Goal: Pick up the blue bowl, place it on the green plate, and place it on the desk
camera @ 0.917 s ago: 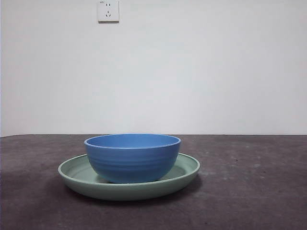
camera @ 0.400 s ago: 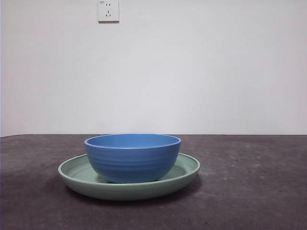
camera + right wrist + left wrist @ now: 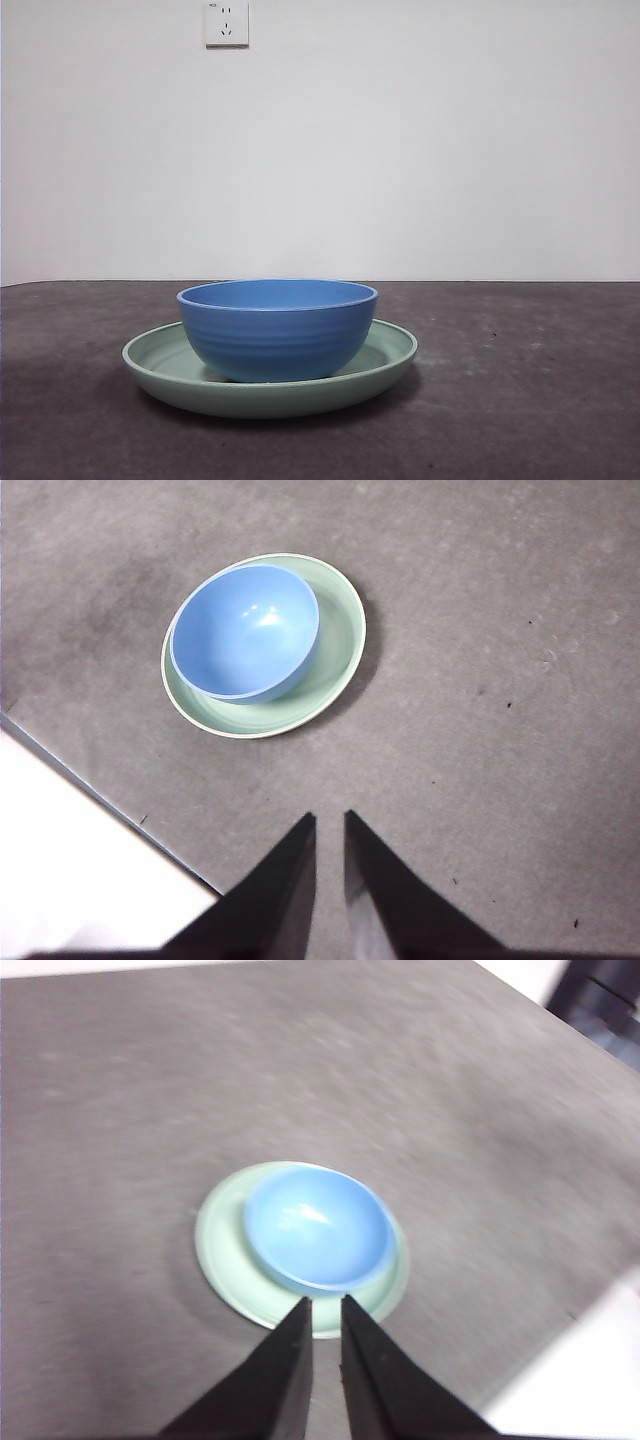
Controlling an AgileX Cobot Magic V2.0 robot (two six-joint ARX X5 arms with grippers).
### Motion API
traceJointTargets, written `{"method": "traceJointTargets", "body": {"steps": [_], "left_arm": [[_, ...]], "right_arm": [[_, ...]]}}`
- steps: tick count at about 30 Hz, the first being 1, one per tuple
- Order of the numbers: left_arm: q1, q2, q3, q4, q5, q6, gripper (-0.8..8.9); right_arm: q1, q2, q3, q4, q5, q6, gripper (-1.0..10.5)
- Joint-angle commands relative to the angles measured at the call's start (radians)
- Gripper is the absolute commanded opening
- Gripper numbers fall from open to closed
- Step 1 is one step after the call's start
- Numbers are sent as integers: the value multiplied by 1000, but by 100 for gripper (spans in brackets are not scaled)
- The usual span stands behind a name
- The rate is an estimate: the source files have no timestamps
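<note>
desk (image 3: 540, 400) fills the width of what we see in the front view, dark, speckled and matte, under a white wall with a socket (image 3: 226, 22) high at the left. moving rightward, we come to the green plate (image 3: 150, 362) resting flat on the desk, and the blue bowl (image 3: 277, 330) sits upright inside it, near the plate's middle, its base touching the plate. neither arm shows in this view. in the wrist views, we see our left gripper (image 3: 324, 1305) above the plate's rim, jaws nearly closed with a thin gap, holding nothing. our right gripper (image 3: 330, 820) hangs well apart from the plate, also almost closed and empty.
</note>
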State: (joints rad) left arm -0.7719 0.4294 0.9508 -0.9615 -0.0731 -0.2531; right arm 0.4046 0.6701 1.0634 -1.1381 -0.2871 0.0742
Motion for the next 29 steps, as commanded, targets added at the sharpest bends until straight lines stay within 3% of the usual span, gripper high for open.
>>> {"method": "traceJointTargets", "body": {"steps": [1,8,14,22,29], "left_arm": [[73,1,7,13,-2,1,46],[375,-20,-31,31,-4,144,46],[623,-85,-247,283,-6,237,46],[758,-212,-617,672,-6,238,46],[784,-343,-814,730,-6,238,46]], "right_arm": [[5,6,18,9,0,-7,41],[5,6,18,9,0,-7,41],[5,6,18,9,0,-7,41],[5,6,18,9,0,-7,41],[5,6,18,9,0,-7,41]]}}
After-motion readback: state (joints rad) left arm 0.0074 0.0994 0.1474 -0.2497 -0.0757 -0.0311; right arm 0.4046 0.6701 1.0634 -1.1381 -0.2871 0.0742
